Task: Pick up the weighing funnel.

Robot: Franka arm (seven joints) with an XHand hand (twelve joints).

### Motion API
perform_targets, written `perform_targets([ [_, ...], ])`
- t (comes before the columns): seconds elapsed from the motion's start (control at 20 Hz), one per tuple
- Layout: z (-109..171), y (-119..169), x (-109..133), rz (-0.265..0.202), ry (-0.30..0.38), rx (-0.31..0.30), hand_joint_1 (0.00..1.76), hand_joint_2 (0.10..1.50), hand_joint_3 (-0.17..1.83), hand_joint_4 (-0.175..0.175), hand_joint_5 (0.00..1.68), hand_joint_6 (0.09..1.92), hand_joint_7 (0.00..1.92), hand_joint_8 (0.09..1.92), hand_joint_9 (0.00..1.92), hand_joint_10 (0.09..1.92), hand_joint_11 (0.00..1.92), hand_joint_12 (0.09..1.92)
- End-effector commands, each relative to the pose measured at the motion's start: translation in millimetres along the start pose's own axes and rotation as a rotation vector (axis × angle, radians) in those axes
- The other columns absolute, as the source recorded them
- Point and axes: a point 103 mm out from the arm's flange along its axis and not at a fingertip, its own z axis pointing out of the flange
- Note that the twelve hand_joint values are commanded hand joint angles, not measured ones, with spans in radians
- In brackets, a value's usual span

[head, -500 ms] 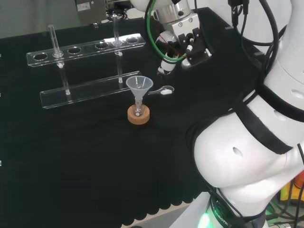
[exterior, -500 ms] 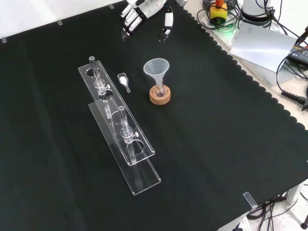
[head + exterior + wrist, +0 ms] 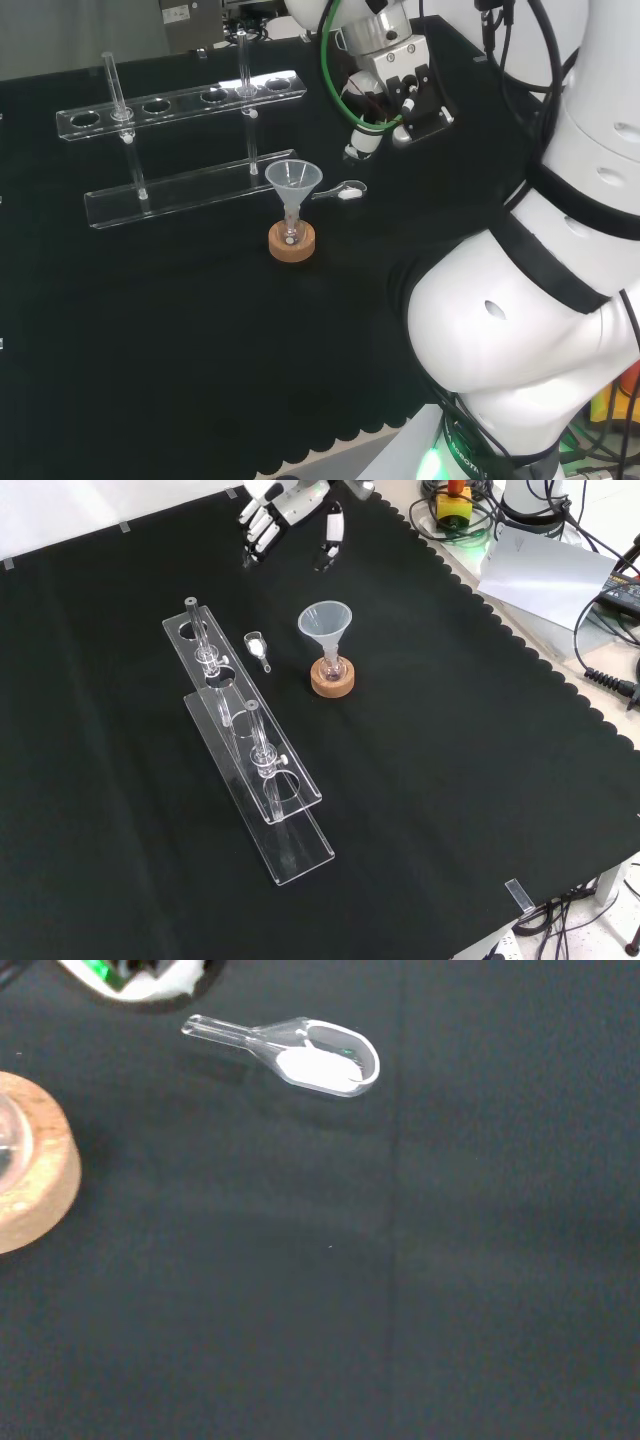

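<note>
The hand (image 3: 288, 508) hovers, fingers straight and spread, empty. The weighing funnel (image 3: 257, 647) lies on the table (image 3: 450, 780) near its fingertips, untouched.

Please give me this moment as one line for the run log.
phase: pre-grasp | hand: open, apart from weighing funnel | weighing funnel: lying on cloth, white powder inside, not yet picked up

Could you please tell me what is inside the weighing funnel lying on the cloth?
The weighing funnel holds a small white heap, probably powder, in its bowl; its short stem looks empty. Nothing covers it; the robot hand is apart from it.
</note>
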Motion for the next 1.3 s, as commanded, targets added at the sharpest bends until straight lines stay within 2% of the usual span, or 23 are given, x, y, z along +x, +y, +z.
perform_targets([
  [0.05, 13, 27, -17, 0.019, 0.002, -0.023, 0.82, 0.67, 0.65, -0.065, 0.44, 0.09, 0.29, 0.71, 0.53, 0.64, 0.27, 1.40],
  [0.55, 40, 81, -36, -0.012, 0.027, -0.011, 0.90, 0.67, 0.68, -0.066, 0.55, 0.09, 0.41, 0.72, 0.63, 0.61, 0.33, 1.37],
  [0.8, 51, 104, -41, -0.025, 0.030, 0.023, 0.91, 0.65, 0.70, -0.067, 0.55, 0.09, 0.43, 0.72, 0.66, 0.59, 0.33, 1.36],
  [1.3, 74, 128, -34, -0.047, 0.045, 0.056, 0.91, 0.63, 0.72, -0.066, 0.55, 0.09, 0.42, 0.71, 0.65, 0.58, 0.33, 1.36],
])
